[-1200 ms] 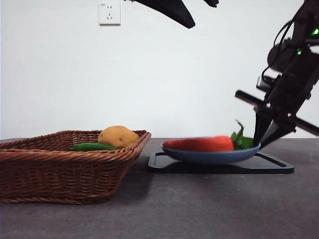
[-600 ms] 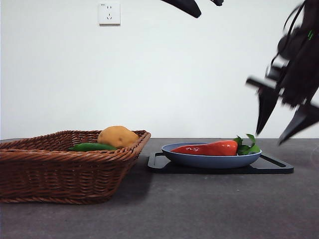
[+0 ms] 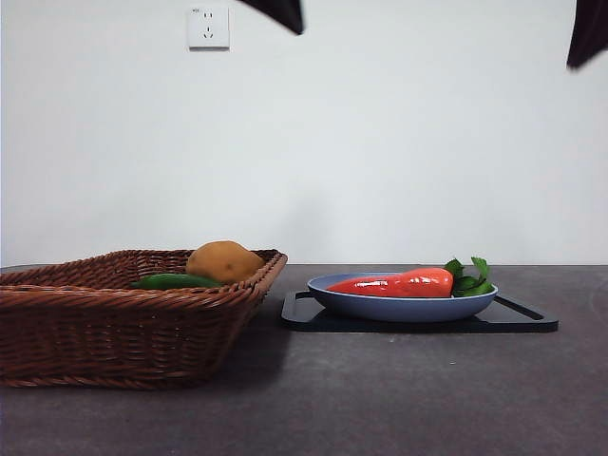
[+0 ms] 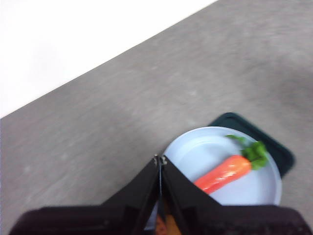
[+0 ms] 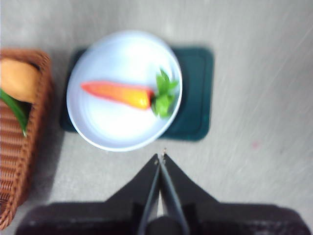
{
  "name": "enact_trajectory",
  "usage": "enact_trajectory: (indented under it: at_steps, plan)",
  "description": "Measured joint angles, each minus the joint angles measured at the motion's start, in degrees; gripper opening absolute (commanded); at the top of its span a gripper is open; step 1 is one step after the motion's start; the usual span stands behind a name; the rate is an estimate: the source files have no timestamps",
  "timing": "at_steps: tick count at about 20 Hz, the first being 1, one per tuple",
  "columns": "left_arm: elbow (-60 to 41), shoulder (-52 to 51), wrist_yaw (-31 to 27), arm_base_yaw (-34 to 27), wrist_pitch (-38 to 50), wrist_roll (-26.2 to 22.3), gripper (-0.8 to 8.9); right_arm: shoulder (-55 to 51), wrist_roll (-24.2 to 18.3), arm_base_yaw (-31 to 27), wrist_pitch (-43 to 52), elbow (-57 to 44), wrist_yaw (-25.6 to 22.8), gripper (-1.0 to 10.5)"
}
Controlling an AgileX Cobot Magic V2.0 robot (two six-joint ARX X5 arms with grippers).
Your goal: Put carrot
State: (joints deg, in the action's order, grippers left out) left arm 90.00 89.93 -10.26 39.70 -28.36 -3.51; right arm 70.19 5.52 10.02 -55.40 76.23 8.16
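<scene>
From the low front camera, nearest to me toward the table's left edge sits a brown wicker basket (image 3: 133, 318). It holds a round tan potato (image 3: 224, 260) and a slim green vegetable (image 3: 176, 281) lying beside it.

Farther back and toward the right edge, a dark flat tray (image 3: 418, 316) lies on the grey table (image 3: 380, 399). A blue plate (image 3: 403, 304) rests on the tray. The carrot (image 3: 399, 283) lies on its side in the plate, glossy red-orange, its green leafy top toward the right edge and its narrow tip toward the basket. Nothing touches it.

Behind everything is a plain white wall with a socket (image 3: 208, 26) high up.

Both arms are raised well above the table, showing only as dark tips at the top of the front view. The left gripper (image 4: 160, 160) hangs high to the left of the plate, its two jaws pressed together with nothing between them. The right gripper (image 5: 160, 156) also hangs high, just off the plate's rim, jaws likewise together and empty.

I judge the placing step complete: the carrot sits settled in the plate. The next move, as I see it, calls only for parking both arms clear.
</scene>
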Motion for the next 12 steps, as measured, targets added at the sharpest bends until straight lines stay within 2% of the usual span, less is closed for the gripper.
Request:
enact_trajectory:
  at_steps: [3, 6, 9, 12]
  plan:
    - [-0.5, -3.2, 0.9, -3.1, -2.3, 0.1, 0.06, -6.1, -0.5, 5.0, 2.3, -0.1, -2.4, 0.0]
    - [-4.2, -11.1, 1.6, -4.7, -1.2, -0.3, 0.06, -10.7, -0.9, 8.9, 5.8, -1.2, -4.1, 0.0]
    - [-14.2, -22.1, 1.6, -6.1, 3.0, -0.5, 0.06, -15.4, -1.0, 13.0, 11.6, -5.1, -9.4, 0.0]
    - [-27.5, -34.2, 1.4, -6.6, 8.0, -0.6, 0.06, -20.8, -1.0, 15.6, 19.5, -13.1, -9.9, 0.0]
